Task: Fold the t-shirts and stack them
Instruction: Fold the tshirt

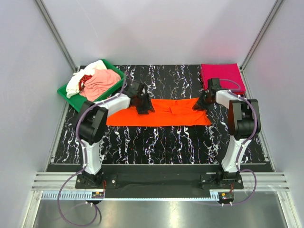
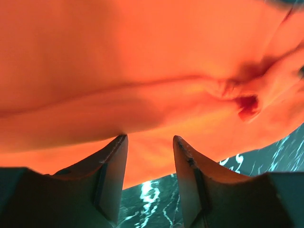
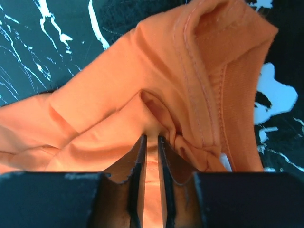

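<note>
Right gripper (image 3: 152, 137) pinches orange shirt (image 3: 118, 85) end, left gripper (image 2: 150, 137) spread, cloth just past tips; shirt's long axis spans the 2.

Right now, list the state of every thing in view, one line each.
orange t-shirt: laid out flat as a long band across the table, not yet stacked.
magenta t-shirt: folded, lying at the far right corner.
pile of shirts: crumpled, unfolded, in the green tray.
left gripper: open, over the orange t-shirt.
right gripper: shut on the orange t-shirt's right end.
</note>
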